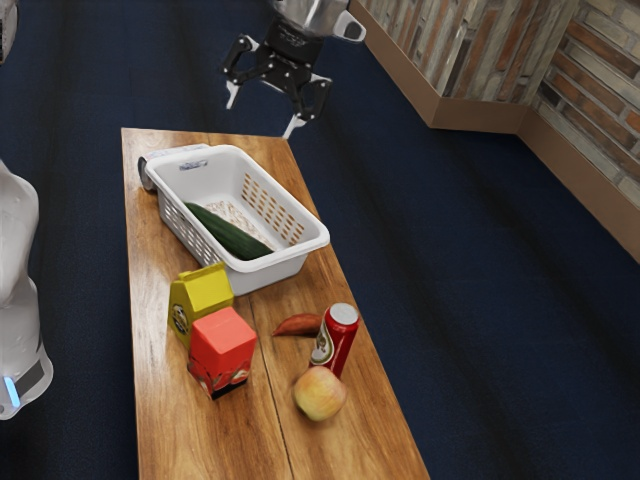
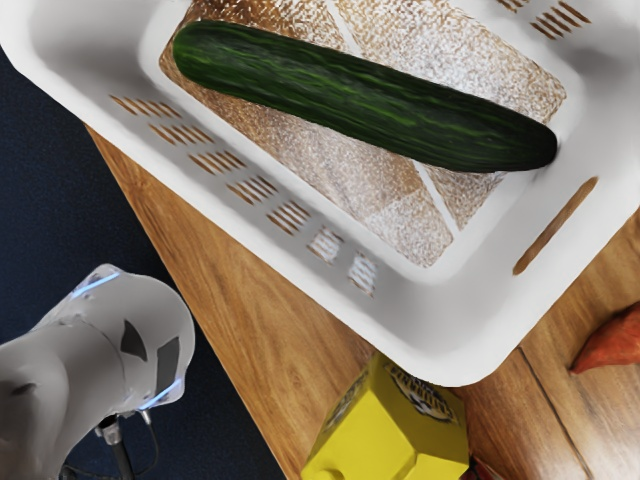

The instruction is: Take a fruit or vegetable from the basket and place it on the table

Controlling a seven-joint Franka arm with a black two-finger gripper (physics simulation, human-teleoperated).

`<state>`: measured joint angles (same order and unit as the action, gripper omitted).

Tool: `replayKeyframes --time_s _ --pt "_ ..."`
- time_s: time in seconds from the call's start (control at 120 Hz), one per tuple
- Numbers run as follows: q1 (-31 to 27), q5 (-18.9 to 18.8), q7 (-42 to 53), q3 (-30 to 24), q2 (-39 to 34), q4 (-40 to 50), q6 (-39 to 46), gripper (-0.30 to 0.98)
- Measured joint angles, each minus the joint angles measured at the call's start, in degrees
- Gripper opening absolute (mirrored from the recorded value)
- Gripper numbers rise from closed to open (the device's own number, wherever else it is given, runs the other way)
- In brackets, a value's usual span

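Hanging spread: gripper (image 1: 262, 110), with cucumber (image 1: 232, 233) inside basket (image 1: 268, 276)

Listed from the exterior view's left to its right:

- White robot part (image 1: 15, 300): beside the table (image 1: 160, 400), apart from its long edge; seen in the wrist view too.
- Round-ended thing (image 1: 148, 173): by the basket's upper left corner in the exterior view, partly hidden.
- Yellow carton (image 1: 208, 290): upright, just beside the basket's near end.
- Red carton (image 1: 224, 350): upright, just beside the yellow one; whole in the exterior view.
- Cucumber: lying aslant on the basket floor, one end by a long slotted wall, the other by the near end wall. The wrist view adds its full length, the basket's patterned floor and a long slot in that end wall.
- Gripper: fingers wide apart, floor visible between the tips, well apart from basket and cucumber; pictured past the table's upper edge.
- Sweet potato (image 1: 297, 325): flat on the wood, tip away from the can (image 1: 336, 340).
- Apple (image 1: 320, 394): just beside the can's foot, in the exterior view.
- Can: upright, red, near the table's right edge in that view.

Room: basket floor on both sides of the cucumber; wood from the red carton and apple to the exterior view's lower edge.
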<state>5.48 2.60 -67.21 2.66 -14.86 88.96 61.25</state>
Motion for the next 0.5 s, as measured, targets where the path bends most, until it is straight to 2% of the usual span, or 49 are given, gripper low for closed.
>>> replayKeyframes --time_s 0.125,0.208,0.342,0.5 --pt "0.3 0.4 -12.3 0.8 1.0 0.1 4.8 0.69" --pt "0.8 0.3 -14.2 0.8 1.3 0.2 6.7 0.69" --pt "0.2 -0.5 -0.6 2.1 4.2 -1.5 10.2 0.69" --pt "-0.9 -4.4 18.7 3.6 8.9 -4.2 14.0 0.69"
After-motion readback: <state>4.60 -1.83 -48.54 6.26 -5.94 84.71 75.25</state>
